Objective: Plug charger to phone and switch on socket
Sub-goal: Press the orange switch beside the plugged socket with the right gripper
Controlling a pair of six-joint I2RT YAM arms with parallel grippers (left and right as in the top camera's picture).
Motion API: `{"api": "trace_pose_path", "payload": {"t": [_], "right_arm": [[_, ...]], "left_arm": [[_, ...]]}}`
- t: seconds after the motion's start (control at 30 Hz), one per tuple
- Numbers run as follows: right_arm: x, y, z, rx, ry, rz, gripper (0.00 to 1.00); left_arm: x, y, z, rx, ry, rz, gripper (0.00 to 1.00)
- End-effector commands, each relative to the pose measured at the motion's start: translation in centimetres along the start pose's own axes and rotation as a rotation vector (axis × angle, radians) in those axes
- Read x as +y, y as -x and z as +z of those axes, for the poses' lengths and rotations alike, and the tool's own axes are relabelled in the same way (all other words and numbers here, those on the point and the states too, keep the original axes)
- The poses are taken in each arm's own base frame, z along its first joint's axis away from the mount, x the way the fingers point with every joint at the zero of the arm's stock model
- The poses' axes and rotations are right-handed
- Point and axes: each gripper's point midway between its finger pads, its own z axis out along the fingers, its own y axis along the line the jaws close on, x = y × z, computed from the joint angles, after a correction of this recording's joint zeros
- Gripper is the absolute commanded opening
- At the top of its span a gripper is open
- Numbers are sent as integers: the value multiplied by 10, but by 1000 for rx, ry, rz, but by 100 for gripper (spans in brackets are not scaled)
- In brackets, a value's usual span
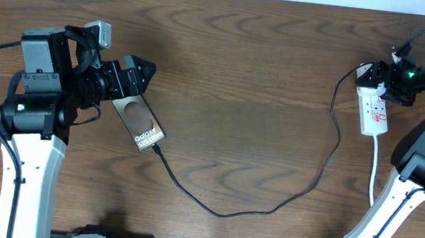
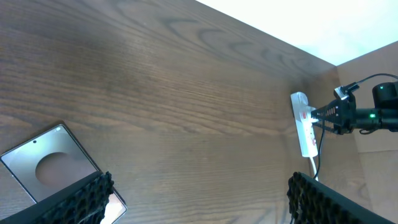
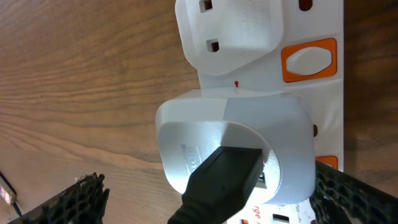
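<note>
The phone [image 1: 141, 122] lies on the table, bronze with white "Galaxy" lettering; it also shows in the left wrist view [image 2: 43, 165]. The black charger cable [image 1: 266, 210] runs from the phone's lower end in a long loop to the white socket [image 1: 375, 115]. My left gripper [image 1: 134, 77] is open and empty high above the phone's far end; one finger overlaps the phone in the left wrist view [image 2: 199, 205]. My right gripper [image 1: 374, 77] is open over the socket's far end. In the right wrist view its fingers [image 3: 217, 208] flank a white adapter [image 3: 249, 134] that holds a black plug [image 3: 224, 177].
The socket strip [image 3: 323, 25] has orange switches [image 3: 308, 59] beside each outlet and a second white plug [image 3: 233, 34] in it. Its white cord [image 1: 374, 170] runs toward the front near the right arm's base. The socket also shows in the left wrist view [image 2: 305, 127].
</note>
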Motion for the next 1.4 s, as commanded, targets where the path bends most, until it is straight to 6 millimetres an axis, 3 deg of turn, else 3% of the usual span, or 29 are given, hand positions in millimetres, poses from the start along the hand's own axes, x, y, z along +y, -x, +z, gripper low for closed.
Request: {"api": "trace_pose_path", "payload": {"t": [0.0, 0.57, 1.03, 1.17, 1.37], "right_arm": [[7, 0, 12, 22, 23, 14, 99], [29, 0, 23, 35, 70, 19, 99], [24, -16, 49, 77, 109, 75, 99], [16, -16, 46, 73, 93, 109, 99], [-21, -16, 30, 50, -30, 244, 99]], "left_arm": [[2, -1, 1, 1, 11, 24, 92], [2, -1, 1, 3, 12, 24, 92], [2, -1, 1, 3, 11, 24, 92], [2, -1, 1, 3, 11, 23, 92], [2, -1, 1, 3, 11, 23, 92]]}}
